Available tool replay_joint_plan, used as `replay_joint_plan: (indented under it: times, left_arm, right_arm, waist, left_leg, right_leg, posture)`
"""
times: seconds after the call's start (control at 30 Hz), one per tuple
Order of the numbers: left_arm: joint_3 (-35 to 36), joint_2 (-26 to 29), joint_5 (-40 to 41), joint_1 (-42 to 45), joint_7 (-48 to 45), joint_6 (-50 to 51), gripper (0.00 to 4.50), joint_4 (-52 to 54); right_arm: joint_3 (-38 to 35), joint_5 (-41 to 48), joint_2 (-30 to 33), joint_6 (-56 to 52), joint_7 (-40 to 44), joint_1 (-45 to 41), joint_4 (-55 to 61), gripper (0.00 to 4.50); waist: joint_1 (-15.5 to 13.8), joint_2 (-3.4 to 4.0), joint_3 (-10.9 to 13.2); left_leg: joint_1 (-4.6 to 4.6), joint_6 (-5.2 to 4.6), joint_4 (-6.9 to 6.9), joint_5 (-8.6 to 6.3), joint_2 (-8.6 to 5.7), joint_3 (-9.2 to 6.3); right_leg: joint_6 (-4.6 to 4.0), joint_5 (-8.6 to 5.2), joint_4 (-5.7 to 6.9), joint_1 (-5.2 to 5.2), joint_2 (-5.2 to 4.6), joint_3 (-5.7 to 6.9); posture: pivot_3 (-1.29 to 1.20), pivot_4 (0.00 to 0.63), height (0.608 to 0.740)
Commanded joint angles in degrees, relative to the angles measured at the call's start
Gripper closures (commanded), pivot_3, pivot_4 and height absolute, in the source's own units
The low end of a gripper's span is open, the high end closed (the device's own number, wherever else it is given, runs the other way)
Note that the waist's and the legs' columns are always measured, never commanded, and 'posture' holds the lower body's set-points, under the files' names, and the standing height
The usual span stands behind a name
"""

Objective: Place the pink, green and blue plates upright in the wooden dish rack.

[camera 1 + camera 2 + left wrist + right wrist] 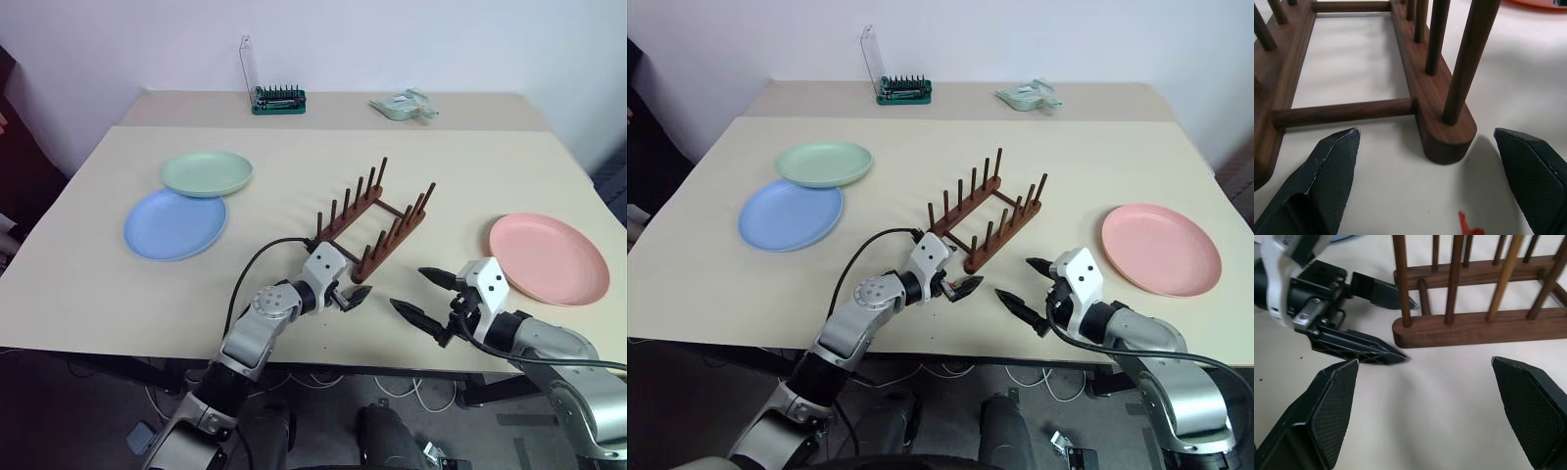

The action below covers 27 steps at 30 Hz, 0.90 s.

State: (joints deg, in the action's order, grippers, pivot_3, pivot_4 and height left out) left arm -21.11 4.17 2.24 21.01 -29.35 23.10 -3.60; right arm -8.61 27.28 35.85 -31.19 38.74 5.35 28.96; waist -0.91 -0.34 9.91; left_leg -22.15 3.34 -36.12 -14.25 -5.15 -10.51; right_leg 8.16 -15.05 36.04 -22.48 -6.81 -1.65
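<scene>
Right tool [1027, 284]: nearest to us, at the desk's near edge; we see its two black fingers spread wide and holding nothing.
Left tool [965, 287]: just left of the right tool, fingers also wide apart and empty, tips close to the rack's near end without touching it.
Wooden dish rack [985, 211]: mid-desk, empty; its long axis runs diagonally, from the near end by our tools away toward the far right.
Pink plate [1161, 249]: flat on the desk [921, 147], to the right of the rack, right beside the right tool and closest to that arm.
Blue plate [790, 214]: flat at far left, well apart from the left tool.
Green plate [824, 164]: behind the blue one, its edge overlapping it.
Our judgement: the right arm suits the pink plate, the left arm the other two.
</scene>
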Motion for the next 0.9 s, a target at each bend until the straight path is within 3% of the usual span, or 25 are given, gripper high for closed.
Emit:
replay_joint_plan:
  times: [0.03, 0.1, 0.27, 0.43, 0.7, 0.9]
  left_arm:
    - [-1.0, -1.4, -0.3, -0.5, 0.0, -0.4, 0.51, -5.3]
    - [-0.4, -1.3, -0.4, -0.5, -0.1, -1.6, 1.18, -6.2]
    - [1.5, -1.0, -0.6, 0.2, 0.2, -4.0, 3.65, -8.4]
    - [2.0, 2.2, -1.0, 2.1, -3.0, -8.3, 3.74, -9.8]
    - [2.3, 11.0, 5.2, 5.8, -23.3, -16.5, 3.74, -9.6]
    - [2.7, 13.8, 5.3, 11.3, -32.5, -21.1, 3.74, -17.4]
  right_arm:
    - [0.6, 0.9, -0.2, -1.3, -0.9, -2.2, 1.9, 0.0]
    - [0.7, 1.2, -0.2, -2.1, -1.3, -2.6, 2.4, 0.0]
    - [0.3, 1.7, -0.1, -2.8, -2.0, -2.3, 3.3, 0.0]
    - [-0.2, 1.3, 0.1, -2.5, -2.8, -1.7, 3.5, 0.0]
    - [-1.6, -0.2, 0.4, -1.1, -3.7, 1.6, 3.4, 0.0]
    - [-1.4, -0.6, -0.6, -0.9, -5.3, 2.5, 4.1, 0.0]
  waist:
    - [0.0, 0.0, 0.0]
    - [-0.1, 0.0, 0.0]
    - [0.0, 0.01, 0.0]
    - [0.1, 0.02, 0.0]
    - [0.3, 0.03, 0.0]
    - [0.2, -0.03, 0.0]
  left_leg:
    - [0.0, 0.0, 0.0, 0.0, 0.0, 0.0]
    - [0.01, 0.0, 0.0, 0.0, 0.0, 0.0]
    - [0.0, -0.03, 0.03, -0.02, 0.0, -0.01]
    - [0.09, -0.03, 0.0, -0.02, 0.0, 0.01]
    - [-0.04, -0.03, 0.11, -0.02, 0.03, 0.03]
    - [-0.12, -0.03, 0.08, -0.02, 0.02, 0.01]
  right_leg:
    - [0.01, 0.0, 0.0, 0.01, 0.0, 0.0]
    - [0.01, -0.01, -0.01, 0.02, 0.0, 0.0]
    - [0.03, -0.02, -0.02, 0.0, 0.0, 0.0]
    - [0.03, -0.02, 0.0, 0.06, 0.0, 0.0]
    - [0.02, -0.01, 0.03, -0.16, 0.01, 0.01]
    - [0.02, -0.01, 0.01, -0.18, 0.01, 0.01]
  posture:
    - [0.0, 0.15, 0.74]
    - [0.0, 0.15, 0.74]
    - [0.0, 0.15, 0.74]
    - [0.0, 0.15, 0.74]
    - [0.0, 0.15, 0.74]
    - [0.0, 0.15, 0.74]
